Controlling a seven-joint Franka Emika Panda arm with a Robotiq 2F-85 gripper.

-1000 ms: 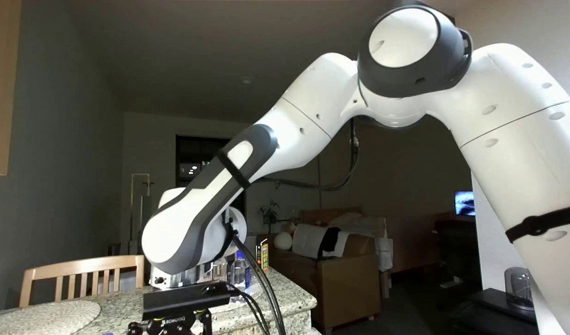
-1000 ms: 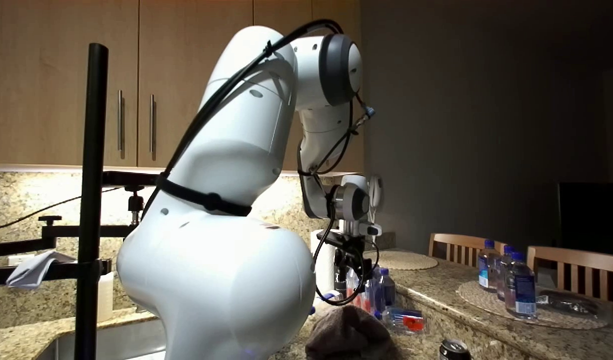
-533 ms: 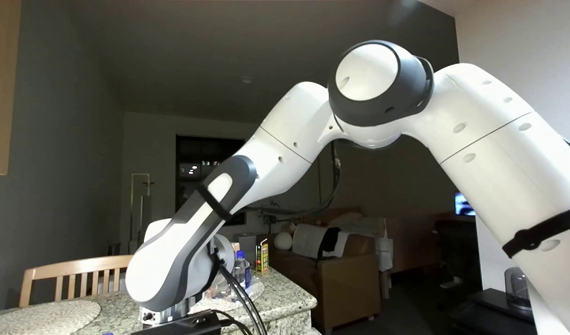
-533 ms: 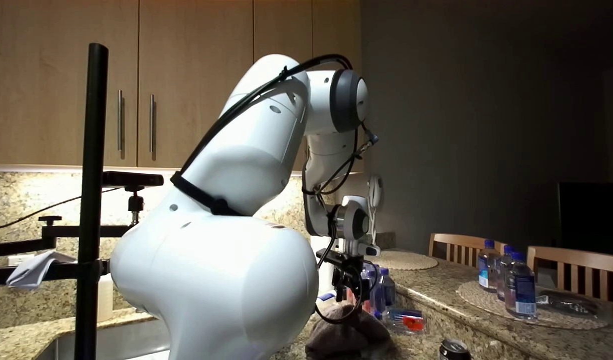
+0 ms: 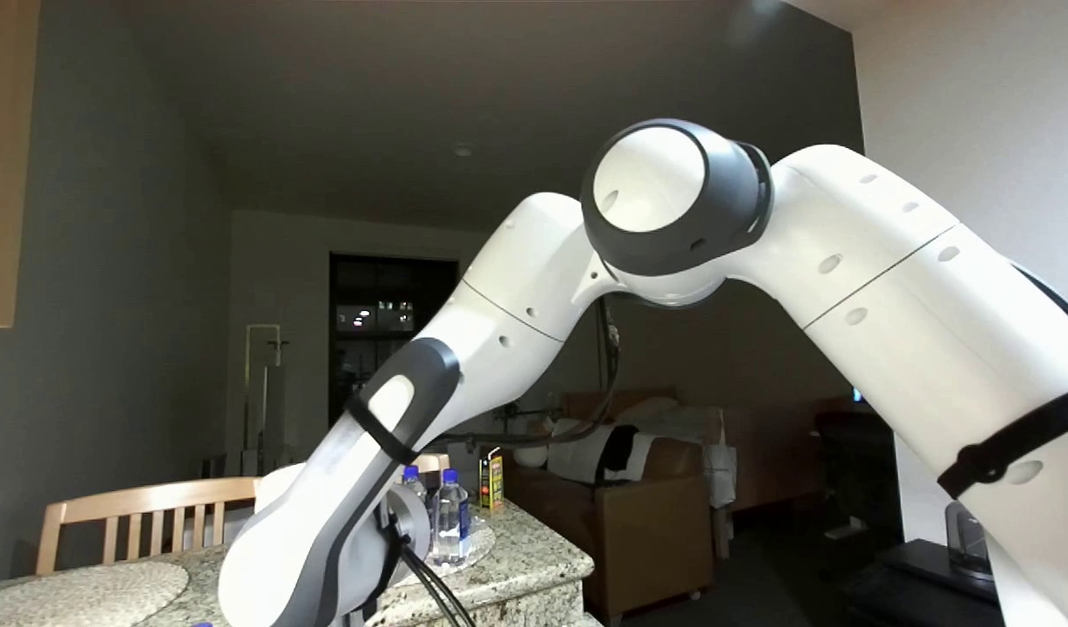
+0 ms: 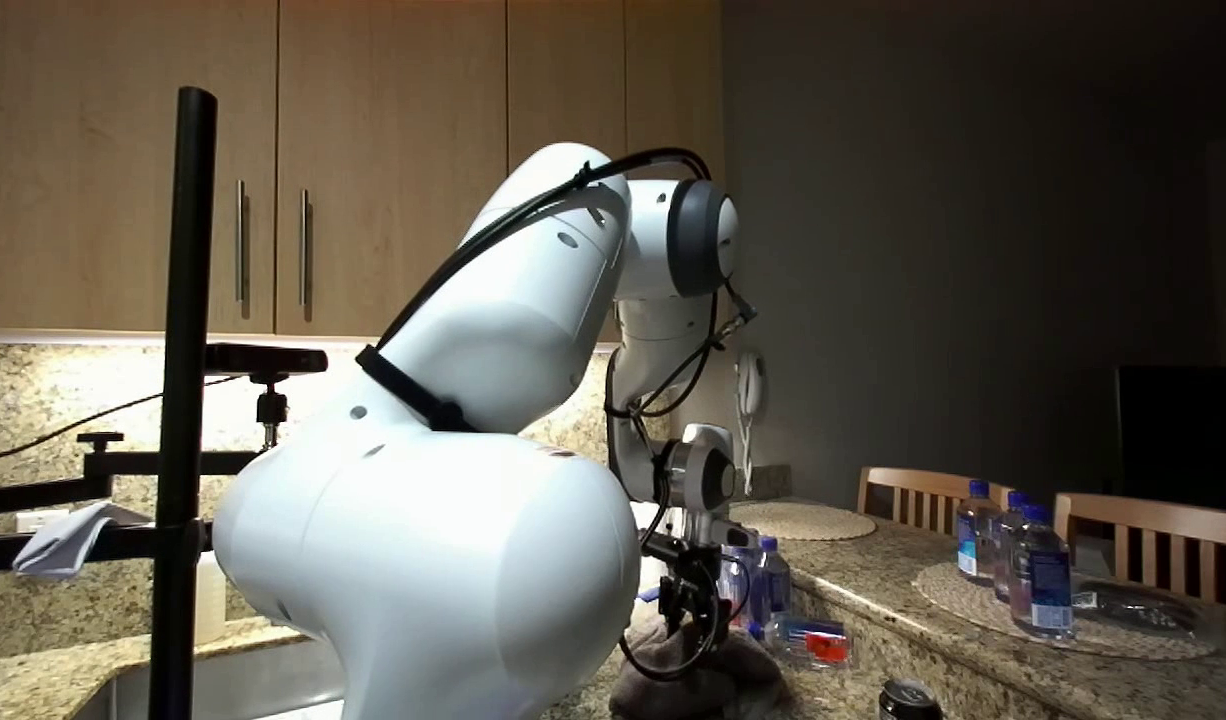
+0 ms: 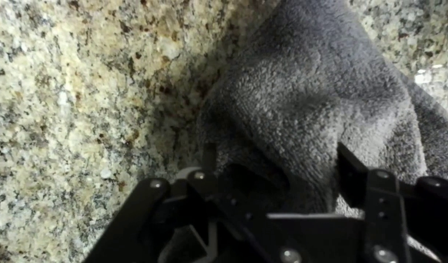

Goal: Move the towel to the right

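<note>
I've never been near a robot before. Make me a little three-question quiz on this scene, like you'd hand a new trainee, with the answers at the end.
1. Multiple choice. In the wrist view, what shows between the jaws?
A) a plate
B) a grey towel
C) a book

2. True or false: the jaws are clamped tightly shut.

3. Short answer. In an exterior view, what colour are the caps of the bottles standing on the round woven mat?

Key
1. B.
2. False: in the wrist view they stand well apart.
3. Blue.
</note>
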